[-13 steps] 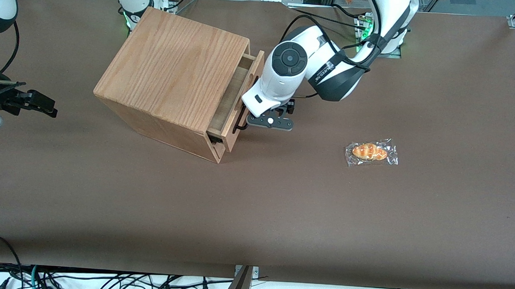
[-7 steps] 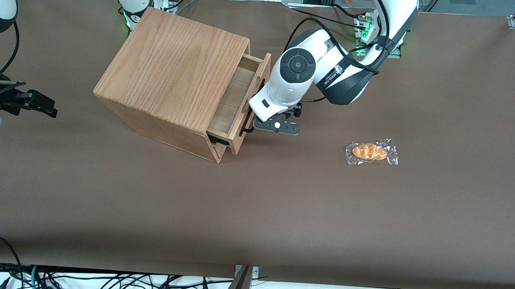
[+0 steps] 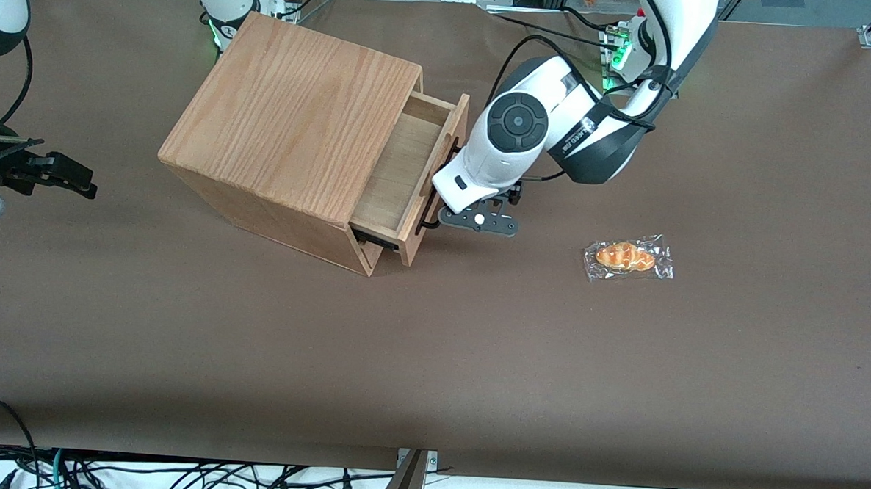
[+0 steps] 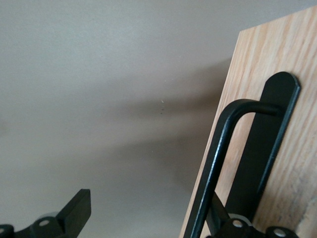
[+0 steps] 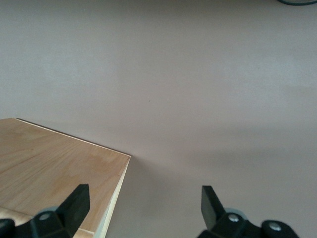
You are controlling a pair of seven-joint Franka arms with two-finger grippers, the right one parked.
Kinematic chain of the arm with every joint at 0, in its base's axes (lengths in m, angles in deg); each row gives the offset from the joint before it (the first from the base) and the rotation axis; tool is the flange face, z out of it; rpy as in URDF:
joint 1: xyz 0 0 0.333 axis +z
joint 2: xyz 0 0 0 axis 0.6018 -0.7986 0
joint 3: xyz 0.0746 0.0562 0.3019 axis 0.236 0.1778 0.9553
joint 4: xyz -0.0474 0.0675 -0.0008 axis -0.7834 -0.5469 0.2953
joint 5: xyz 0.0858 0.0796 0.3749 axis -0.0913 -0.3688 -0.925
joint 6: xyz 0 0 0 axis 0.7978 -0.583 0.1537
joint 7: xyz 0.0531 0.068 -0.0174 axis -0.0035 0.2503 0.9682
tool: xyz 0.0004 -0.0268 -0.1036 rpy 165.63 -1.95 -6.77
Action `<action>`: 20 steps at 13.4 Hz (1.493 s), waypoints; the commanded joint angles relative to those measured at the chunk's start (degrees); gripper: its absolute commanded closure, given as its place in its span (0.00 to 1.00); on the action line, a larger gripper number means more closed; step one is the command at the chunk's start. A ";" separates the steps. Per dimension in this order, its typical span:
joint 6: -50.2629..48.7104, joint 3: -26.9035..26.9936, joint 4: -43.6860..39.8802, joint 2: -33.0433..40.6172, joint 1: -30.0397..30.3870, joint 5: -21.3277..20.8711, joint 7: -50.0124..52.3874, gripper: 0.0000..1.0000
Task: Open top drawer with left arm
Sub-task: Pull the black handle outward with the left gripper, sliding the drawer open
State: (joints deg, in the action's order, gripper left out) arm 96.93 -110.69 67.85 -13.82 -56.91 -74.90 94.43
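Drawer [image 3: 402,177] sits partly pulled out of the wooden box [image 3: 294,121], its floor showing and its front panel facing the claw [image 3: 437,214]. The claw on the left arm [image 3: 551,128] is right at that panel, down by the end of the black handle [image 4: 223,163] that lies nearer the front camera. The wrist camera shows its two fingers spread wide: one finger [image 4: 220,218] is hooked in the gap between the bar and the panel, while the other finger [image 4: 74,213] hangs free over the table [image 3: 475,349], so nothing is pinched and the pull seems to run through that one hooked finger. To do this step well, the pull should run straight along the drawer's slide line, away from the box, keeping the finger pressed on the bar near its bent end without sliding off it. A sideways drag would likely twist the drawer in its rails or turn the box. A wrapped bun [image 3: 627,257] lies well apart from the claw, toward the working arm's end.
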 commanded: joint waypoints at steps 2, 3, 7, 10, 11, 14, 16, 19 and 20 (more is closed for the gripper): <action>-1.48 0.45 0.37 1.47 2.06 -3.15 -2.74 0.00; -1.65 0.27 0.37 1.65 2.76 -3.15 -2.92 0.00; -2.53 0.36 0.37 1.74 3.03 -3.24 -3.01 0.00; -2.80 0.18 0.28 2.17 3.03 -3.15 -2.83 0.00; -2.88 0.01 0.28 2.44 2.95 -3.06 -2.66 0.00; -3.68 -0.43 0.19 2.62 2.51 -2.63 -2.13 0.00; -3.68 -0.61 0.19 2.88 2.33 -2.36 -2.04 0.00; -4.73 -0.70 0.19 3.40 2.24 -2.27 -2.04 0.00; -5.43 -0.70 0.19 3.93 2.24 -2.19 -2.13 0.00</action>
State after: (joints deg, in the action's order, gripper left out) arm 93.41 -111.14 67.83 -11.67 -54.96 -74.94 92.33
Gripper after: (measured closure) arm 0.000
